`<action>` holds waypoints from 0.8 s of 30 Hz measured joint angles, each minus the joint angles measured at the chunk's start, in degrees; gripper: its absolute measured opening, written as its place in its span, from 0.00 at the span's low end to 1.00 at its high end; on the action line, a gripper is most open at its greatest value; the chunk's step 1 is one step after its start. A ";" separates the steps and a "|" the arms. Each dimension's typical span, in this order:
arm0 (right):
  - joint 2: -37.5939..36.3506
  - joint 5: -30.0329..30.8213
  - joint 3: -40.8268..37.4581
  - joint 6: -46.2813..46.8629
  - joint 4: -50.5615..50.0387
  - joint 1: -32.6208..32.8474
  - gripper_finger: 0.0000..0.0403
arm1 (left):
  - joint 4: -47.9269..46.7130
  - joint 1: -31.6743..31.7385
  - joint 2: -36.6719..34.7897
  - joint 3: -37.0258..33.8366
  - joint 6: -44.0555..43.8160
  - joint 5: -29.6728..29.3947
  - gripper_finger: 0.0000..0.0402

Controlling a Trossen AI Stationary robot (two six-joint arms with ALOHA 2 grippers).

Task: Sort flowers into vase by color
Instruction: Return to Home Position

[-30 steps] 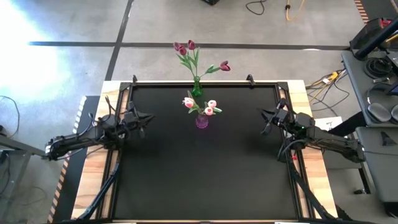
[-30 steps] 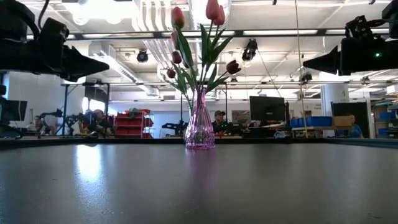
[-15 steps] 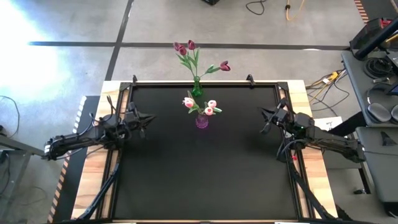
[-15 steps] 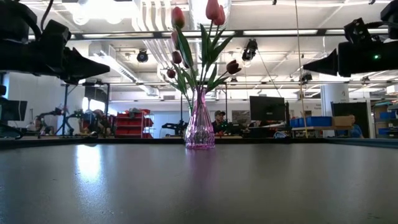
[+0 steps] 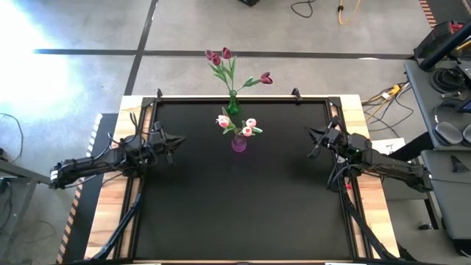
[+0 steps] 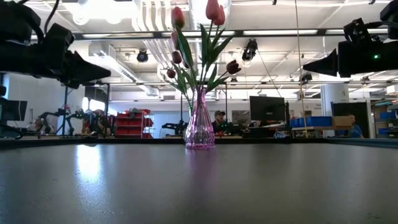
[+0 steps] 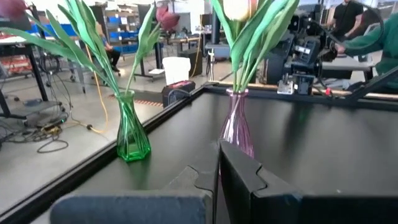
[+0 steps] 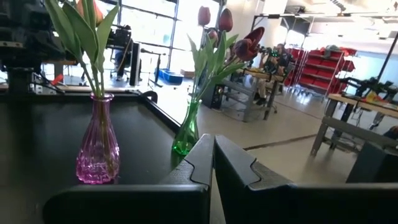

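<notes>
A pink glass vase (image 5: 239,143) stands on the black table a little behind its middle and holds pale pink-white tulips (image 5: 237,124). A green glass vase (image 5: 232,104) stands at the far edge and holds dark red tulips (image 5: 224,57). Both vases show in the left wrist view (image 7: 236,121) (image 7: 132,127) and right wrist view (image 8: 97,143) (image 8: 186,132). My left gripper (image 5: 175,139) hovers shut at the table's left side, pointing at the vases. My right gripper (image 5: 312,134) hovers shut at the right side, also pointing inward. No flower lies on the table.
The black mat (image 5: 243,213) is bare in front of the vases and between the arms. Wooden borders (image 5: 372,213) run along both sides. Beyond the table, a workshop with people at desks (image 6: 219,119) shows in the low view.
My left gripper has moved slightly inward from the table's left edge and sunk a little. The vases and flowers stand as before.
</notes>
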 joint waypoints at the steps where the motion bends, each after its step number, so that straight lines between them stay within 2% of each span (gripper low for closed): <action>1: 0.00 0.00 0.00 0.28 0.03 0.00 0.02 | -0.04 0.00 0.43 0.03 -0.04 -0.02 0.00; 24: 0.02 0.00 0.07 0.05 0.16 0.00 0.02 | -0.43 0.02 5.04 0.33 0.33 -0.06 0.00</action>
